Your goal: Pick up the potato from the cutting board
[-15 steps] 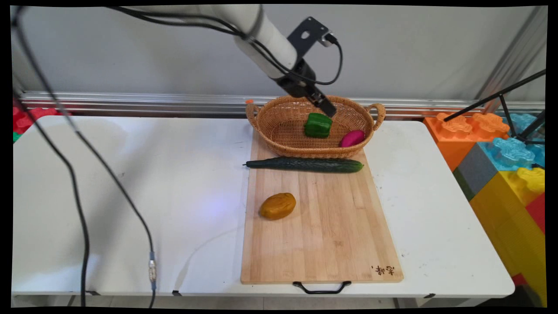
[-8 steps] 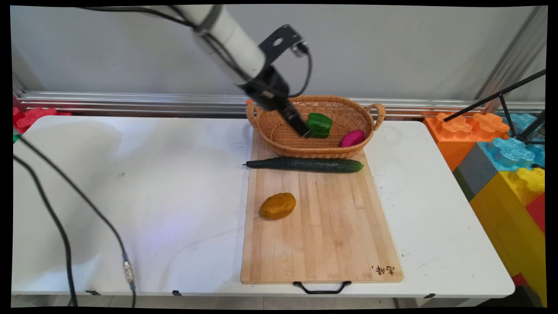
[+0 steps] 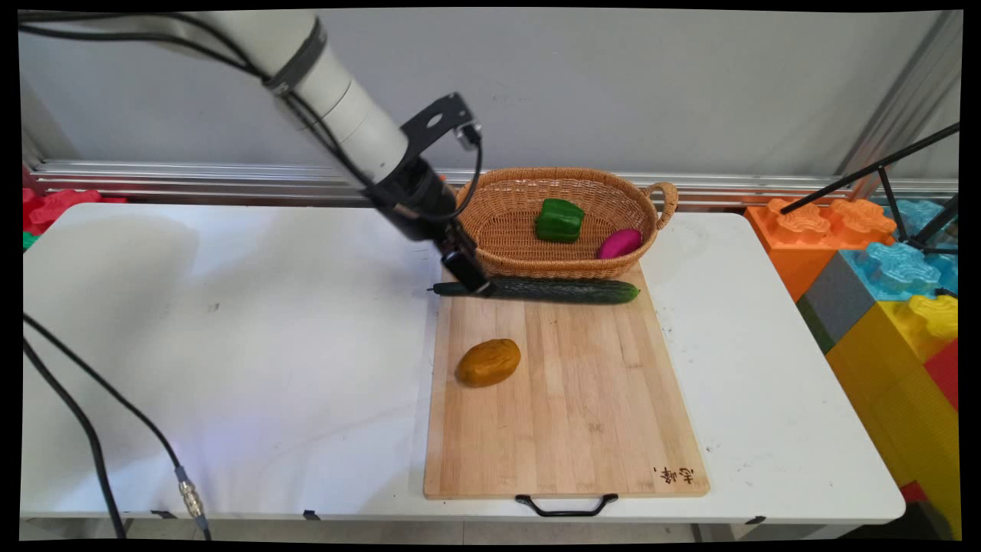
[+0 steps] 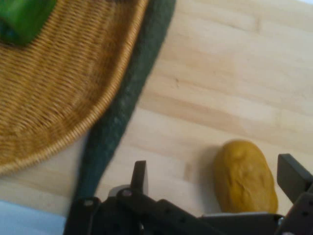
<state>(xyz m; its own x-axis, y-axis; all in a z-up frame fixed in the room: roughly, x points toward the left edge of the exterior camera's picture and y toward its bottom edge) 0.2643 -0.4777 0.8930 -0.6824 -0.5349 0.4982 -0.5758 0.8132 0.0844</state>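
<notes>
Gripper (image 3: 475, 282) of mine hangs spread and empty over the cucumber's (image 3: 559, 290) stem end. Green pepper (image 3: 559, 220) and a magenta vegetable (image 3: 619, 243) lie in the wicker basket (image 3: 506, 230); cucumber and potato (image 3: 488, 362) lie on the cutting board (image 3: 582, 399). Burnt-in characters mark the board's corner; I can't read them.

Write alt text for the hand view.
The open gripper hovers over a wooden cutting board, a yellow-brown potato between its fingers. A dark cucumber lies beside a wicker basket holding a green pepper.
</notes>
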